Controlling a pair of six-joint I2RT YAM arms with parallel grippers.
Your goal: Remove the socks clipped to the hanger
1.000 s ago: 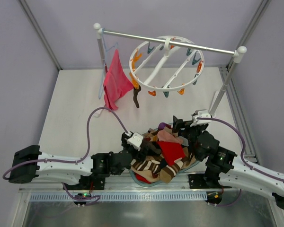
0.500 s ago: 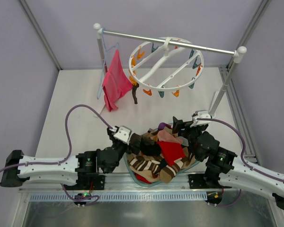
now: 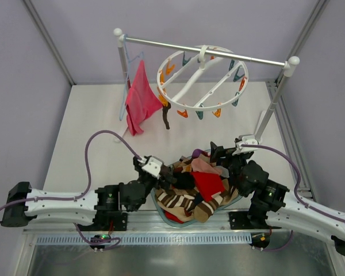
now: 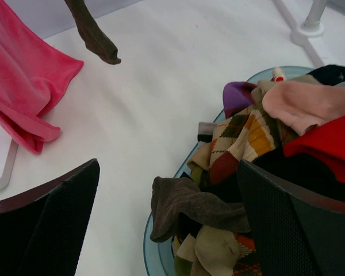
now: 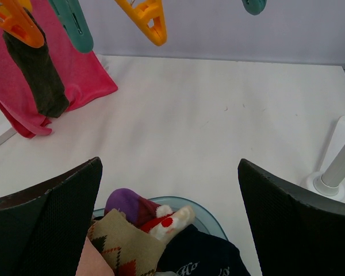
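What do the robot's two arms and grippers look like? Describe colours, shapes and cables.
Both the left arm and right arm have white links and black joints. A purple cable runs along each. The left gripper and right gripper are black, each with two broad fingers with mesh-textured faces.

Basin (image 4: pixel 181 167) is mostly buried under the sock pile (image 3: pixel 195 187); only strips of teal rim show. Can't count the lower layers. Left wrist view: hanging dark sock (image 4: pixel 95 37) is cut at the top edge and pink cloth (image 4: pixel 23 86) runs off the left. Right wrist view: hanger clips (image 5: pixel 146 20) are cropped at the top and rail post (image 5: pixel 339 161) at the right. Overhead: right arm (image 3: pixel 310 215) is clipped by the corner.
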